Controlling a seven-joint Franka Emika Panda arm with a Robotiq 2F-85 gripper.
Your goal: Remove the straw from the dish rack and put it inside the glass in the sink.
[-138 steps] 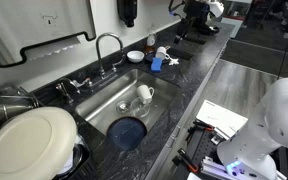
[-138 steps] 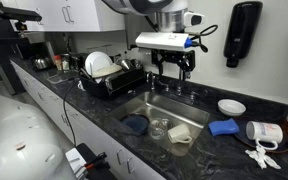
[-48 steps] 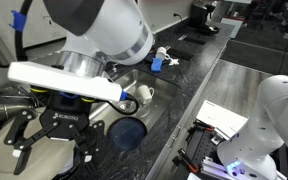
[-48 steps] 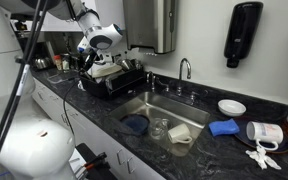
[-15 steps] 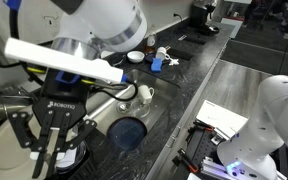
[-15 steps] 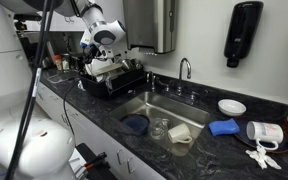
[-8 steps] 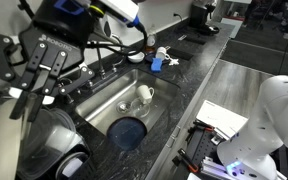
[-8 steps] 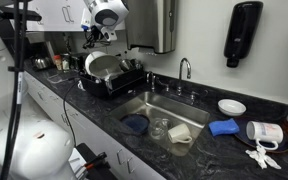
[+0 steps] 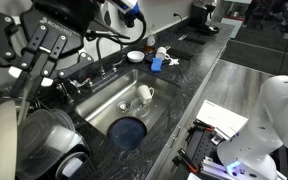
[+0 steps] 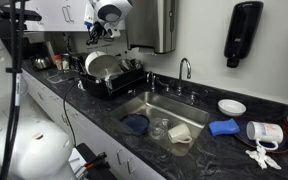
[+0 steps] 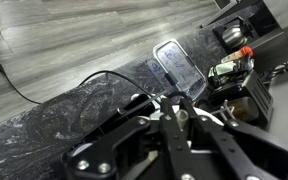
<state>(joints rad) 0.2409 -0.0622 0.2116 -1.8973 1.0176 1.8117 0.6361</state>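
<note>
My gripper (image 11: 181, 108) is shut on the straw (image 11: 182, 118), whose pale tube end shows between the dark fingers in the wrist view. In both exterior views the gripper (image 10: 92, 33) (image 9: 32, 68) is raised above the dish rack (image 10: 109, 80), and the thin straw is hard to make out there. The dish rack holds a round white plate (image 10: 99, 65) and steel pots (image 9: 44, 140). Down in the sink (image 10: 154, 105) the glass (image 10: 159, 126), a small clear cup, stands between a dark blue bowl (image 10: 134, 124) and a pale mug (image 10: 180, 133).
The curved faucet (image 10: 184, 68) stands behind the sink. On the dark speckled counter (image 10: 234, 140) lie a white dish (image 10: 231, 106) and a blue object (image 10: 222, 127). A black dispenser (image 10: 243, 32) hangs on the wall. The arm fills the left of an exterior view (image 9: 54, 30).
Over the last second the gripper has risen further above the dish rack, staying shut on the straw. In the last half second it has moved up a little.
</note>
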